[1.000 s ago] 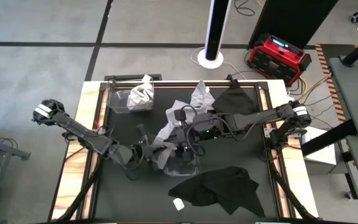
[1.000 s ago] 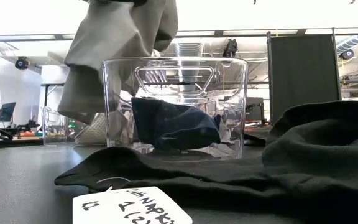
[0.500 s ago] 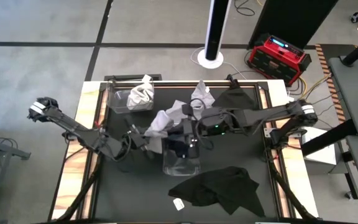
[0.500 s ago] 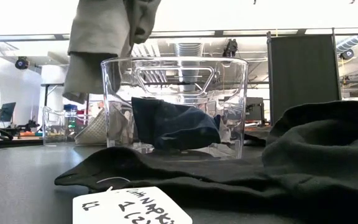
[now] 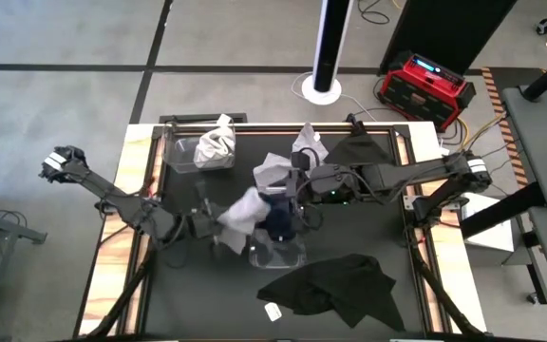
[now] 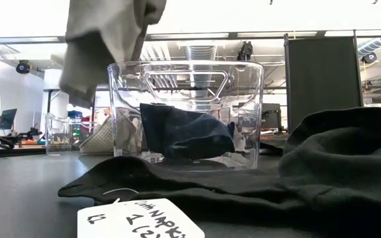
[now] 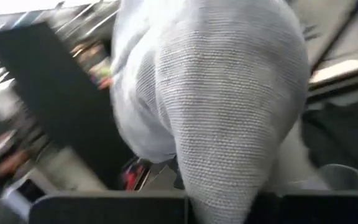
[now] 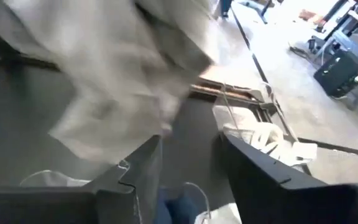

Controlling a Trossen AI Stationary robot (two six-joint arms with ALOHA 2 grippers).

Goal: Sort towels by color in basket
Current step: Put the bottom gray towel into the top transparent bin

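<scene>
A light grey towel [image 5: 240, 213] hangs from my left gripper [image 5: 218, 226], left of and above the clear basket [image 5: 278, 253]. In the low view this towel [image 6: 104, 46] hangs over the basket's left rim [image 6: 114, 69]. A navy towel [image 6: 187, 135] lies in the basket. My right gripper [image 8: 186, 177] stands open over the basket's far side with nothing between its fingers. A second grey towel [image 5: 273, 171] lies just beyond it. A black towel [image 5: 340, 285] is spread on the table's near side. My left gripper is shut on the light grey towel, but the bunched cloth [image 7: 229, 112] fills its wrist view and hides the fingers and the place of contact. The towel hangs slack below the gripper, lifted clear of the table and the basket.
A second clear basket [image 5: 190, 155] at the far left holds a white towel [image 5: 218, 141]. Another white towel [image 5: 307, 142] and a black towel [image 5: 359, 152] lie at the far edge. A paper tag [image 5: 273, 311] lies near the front edge.
My left gripper has carried the light grey towel up and toward the table's left edge, away from the basket. In the low view the cloth has shifted left of the basket's rim. The navy towel has stayed in the basket.
</scene>
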